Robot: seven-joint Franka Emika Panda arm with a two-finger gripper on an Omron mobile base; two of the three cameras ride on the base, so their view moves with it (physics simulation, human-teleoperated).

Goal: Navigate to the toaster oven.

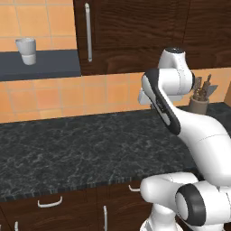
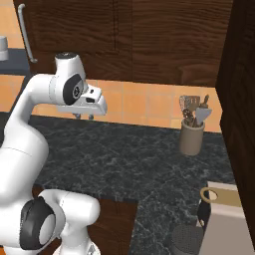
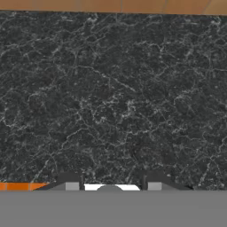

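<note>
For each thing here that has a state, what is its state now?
Cup: upright on the shelf.
Utensil holder: upright on the counter, with utensils in it.
Upper cabinet door: closed.
Drawers under the counter: closed.
Gripper: fingers apart, holding nothing, above bare counter.

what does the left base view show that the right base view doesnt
Left base view alone: drawer handles under the counter's front edge.

Right base view alone: a beige coffee machine at the lower right, and a dark cabinet side along the right edge.

Both: the black stone counter, the utensil holder, the white cup on a shelf, and the gripper, empty above the counter.
</note>
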